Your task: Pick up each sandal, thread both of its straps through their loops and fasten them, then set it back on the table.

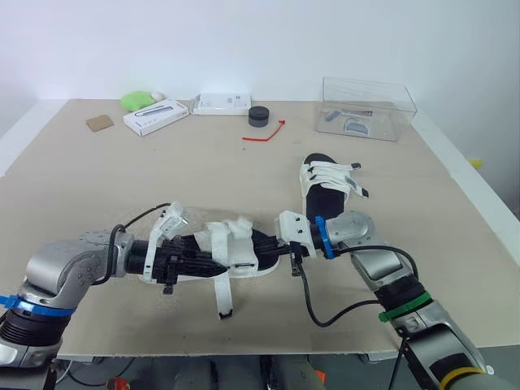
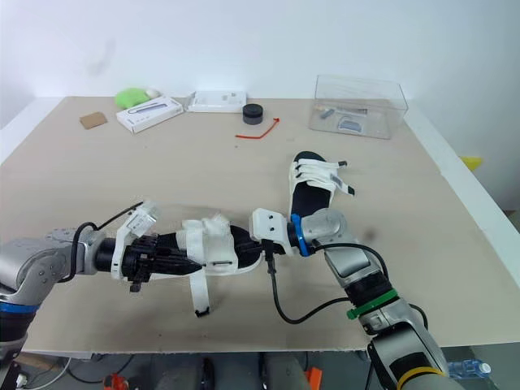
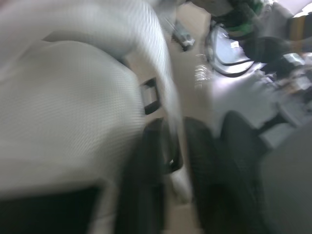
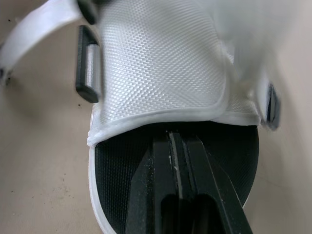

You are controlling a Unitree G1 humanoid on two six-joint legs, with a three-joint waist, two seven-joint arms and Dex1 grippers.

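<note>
**Loose strap, weak hold: slip risk**

Sandal lies flat on desk, lower centre. Right tool is closed, empty, resting on the toe footbed. Left tool at mid-sandal, grip: can't tell. Strap trails unfastened and could snag on lift.

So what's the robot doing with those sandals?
The robot has both arms on the nearer white-strapped sandal with a black footbed, near the table's front edge. Its left pincer is at the straps in the middle; its right pincer, shut, lies on the footbed at one end. One strap hangs loose. The second, matching sandal lies farther back, untouched.
</note>
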